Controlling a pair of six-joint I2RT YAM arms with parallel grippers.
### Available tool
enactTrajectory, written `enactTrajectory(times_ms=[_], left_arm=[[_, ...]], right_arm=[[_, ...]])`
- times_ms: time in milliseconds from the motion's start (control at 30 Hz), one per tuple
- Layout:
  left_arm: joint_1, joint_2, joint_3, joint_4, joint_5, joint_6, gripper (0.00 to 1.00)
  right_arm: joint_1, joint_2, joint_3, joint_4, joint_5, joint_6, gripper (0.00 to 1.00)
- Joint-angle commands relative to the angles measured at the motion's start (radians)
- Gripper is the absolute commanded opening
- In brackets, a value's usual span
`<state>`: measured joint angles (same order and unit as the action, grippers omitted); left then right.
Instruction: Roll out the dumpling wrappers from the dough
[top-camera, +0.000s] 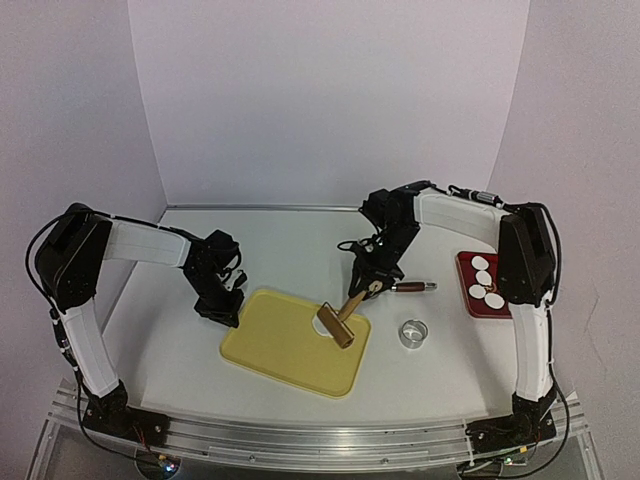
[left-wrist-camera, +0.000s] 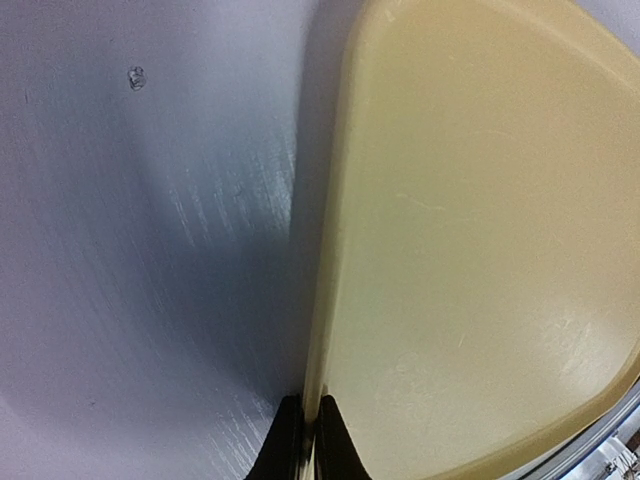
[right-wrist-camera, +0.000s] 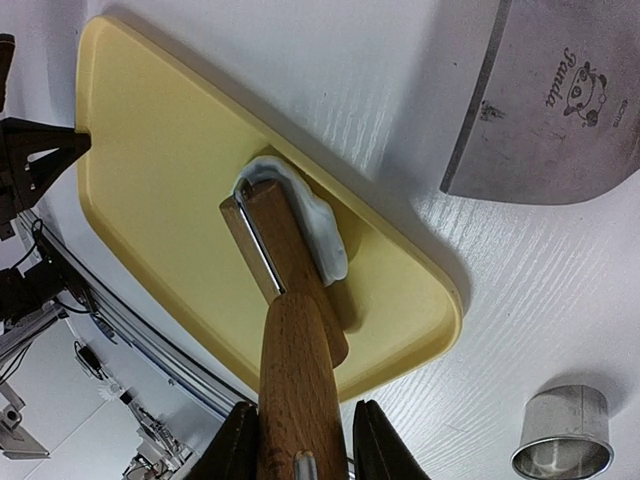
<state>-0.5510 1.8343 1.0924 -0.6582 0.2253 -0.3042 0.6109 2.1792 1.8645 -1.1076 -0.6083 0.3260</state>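
On yellow tray (top-camera: 280, 345), dough (right-wrist-camera: 325, 240); on red plate (top-camera: 465, 263), dumpling wrappers (top-camera: 484, 280); white tabletop (top-camera: 300, 240). Left jaws pinch the yellow tray, right the roller (right-wrist-camera: 292, 340).

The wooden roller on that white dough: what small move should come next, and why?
Probably push the roller forward across the dough: the lump looks thick, the right gripper grips the handle, and the left gripper pinches the tray rim.

The left gripper (left-wrist-camera: 308, 405), at 6 o'clock, pinches the raised rim of a yellow tray (left-wrist-camera: 480, 250) between its two dark fingers (left-wrist-camera: 288, 448). The tray fills the frame from 12 to 5 o'clock, the white table (left-wrist-camera: 130, 280) lies toward 9 o'clock, and a metal rail (left-wrist-camera: 612, 452) edges in at 4 o'clock
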Motion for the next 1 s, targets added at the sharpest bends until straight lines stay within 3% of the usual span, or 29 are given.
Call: enactTrajectory(times_ms=[0,967], left_arm=[[-0.004,0.058,0.009,0.044,-0.063,-0.048,0.00],[-0.004,0.072,0.023,0.038,-0.062,-0.050,0.00]], right_arm=[[0.029,0.148,-0.064,-0.053,0.289,-0.015,0.00],[0.063,0.238,-0.078,-0.085,0.365,-0.023,0.00]])
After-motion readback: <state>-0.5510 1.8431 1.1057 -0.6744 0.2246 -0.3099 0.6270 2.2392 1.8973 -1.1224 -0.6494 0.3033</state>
